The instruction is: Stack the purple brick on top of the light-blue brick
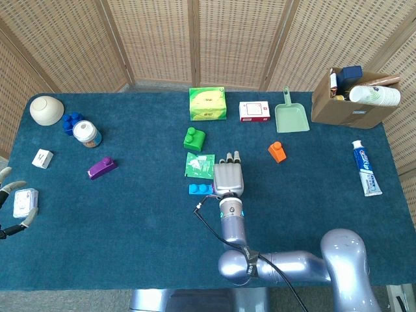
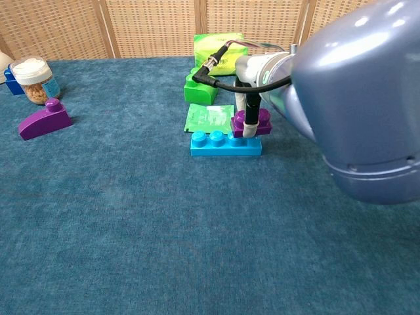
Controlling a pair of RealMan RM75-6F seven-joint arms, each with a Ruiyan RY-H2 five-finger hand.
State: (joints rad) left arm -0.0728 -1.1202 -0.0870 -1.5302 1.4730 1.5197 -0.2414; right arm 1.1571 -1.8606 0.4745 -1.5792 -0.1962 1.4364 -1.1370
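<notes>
The light-blue brick lies flat at the table's middle; only its left end shows in the head view. My right hand hangs over its right half, palm down. In the chest view its fingers pinch a small purple brick, which sits on or just above the right studs of the light-blue brick; I cannot tell whether they touch. A second, sloped purple brick lies far left. My left hand shows at the left edge with fingers apart, holding nothing.
A green sachet and a green brick lie just behind the light-blue brick, with a green tissue box further back. An orange brick is to the right. A white packet lies by my left hand.
</notes>
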